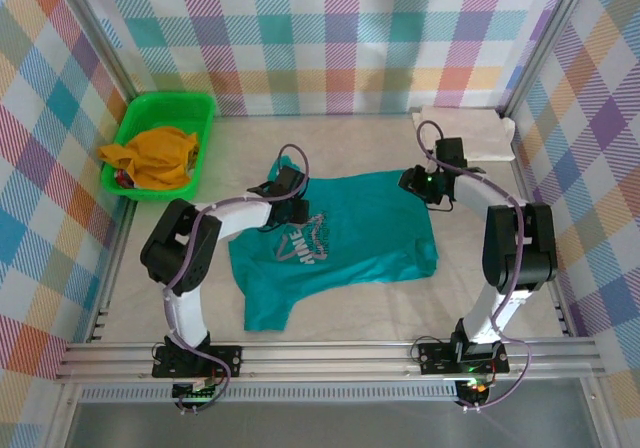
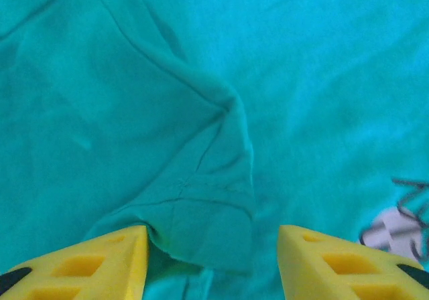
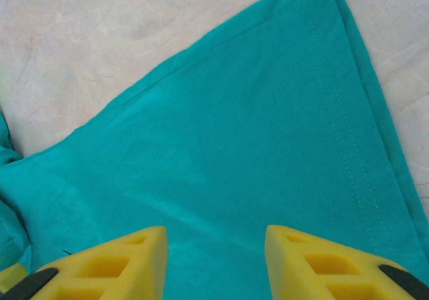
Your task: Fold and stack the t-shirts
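The top camera alone shows the teal t-shirt [image 1: 340, 233] spread print-up mid-counter [image 1: 380, 303]. The cream t-shirt [image 1: 480, 133] lies folded beyond its far right corner, and a green basket [image 1: 178, 96] of orange cloth [image 1: 155, 156] sits off its far left. My left gripper [image 2: 213, 260] stands part open astride a raised fold of the teal shirt, not closed on it, with the silver print [image 2: 395, 230] blurred and cut off. My right gripper [image 3: 216, 260] hangs part open and empty over its hem corner. Plaid walls [image 1: 340, 38] surround.
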Action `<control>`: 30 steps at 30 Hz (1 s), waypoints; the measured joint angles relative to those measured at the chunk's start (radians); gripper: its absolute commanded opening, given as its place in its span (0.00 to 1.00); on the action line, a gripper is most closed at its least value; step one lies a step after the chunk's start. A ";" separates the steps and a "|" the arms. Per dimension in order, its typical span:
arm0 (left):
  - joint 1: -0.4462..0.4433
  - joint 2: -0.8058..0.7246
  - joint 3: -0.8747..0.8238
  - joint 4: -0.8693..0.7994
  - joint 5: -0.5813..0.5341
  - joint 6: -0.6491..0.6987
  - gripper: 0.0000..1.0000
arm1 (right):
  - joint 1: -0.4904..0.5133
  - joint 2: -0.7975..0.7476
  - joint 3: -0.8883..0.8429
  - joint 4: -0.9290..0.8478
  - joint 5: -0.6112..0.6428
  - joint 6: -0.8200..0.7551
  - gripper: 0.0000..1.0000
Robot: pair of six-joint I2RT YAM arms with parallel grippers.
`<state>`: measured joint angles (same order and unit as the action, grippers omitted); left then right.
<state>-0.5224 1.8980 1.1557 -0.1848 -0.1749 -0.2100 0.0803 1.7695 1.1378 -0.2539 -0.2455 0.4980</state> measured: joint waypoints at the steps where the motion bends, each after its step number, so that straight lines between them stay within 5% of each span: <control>1: 0.012 0.023 0.013 0.008 0.008 0.006 0.31 | -0.005 0.006 -0.004 0.011 -0.011 0.011 0.40; 4: 0.035 0.069 0.063 0.011 0.018 0.023 0.11 | -0.019 0.008 -0.015 0.032 -0.030 0.032 0.38; 8: 0.049 0.078 0.097 0.008 0.005 0.015 0.00 | -0.035 0.009 -0.024 0.056 -0.039 0.053 0.31; 20: 0.117 -0.092 0.020 -0.076 -0.129 -0.021 0.01 | -0.075 0.054 -0.073 0.114 -0.055 0.140 0.15; 25: 0.214 -0.105 0.022 -0.117 -0.169 -0.016 0.07 | -0.082 0.062 -0.081 0.122 -0.055 0.161 0.13; 30: 0.264 -0.062 0.103 -0.207 -0.234 -0.005 0.36 | -0.086 0.068 -0.081 0.122 -0.055 0.175 0.13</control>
<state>-0.2588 1.8362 1.2583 -0.3920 -0.4088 -0.2146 -0.0055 1.8378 1.0565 -0.1314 -0.3008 0.6727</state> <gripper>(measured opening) 0.278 0.132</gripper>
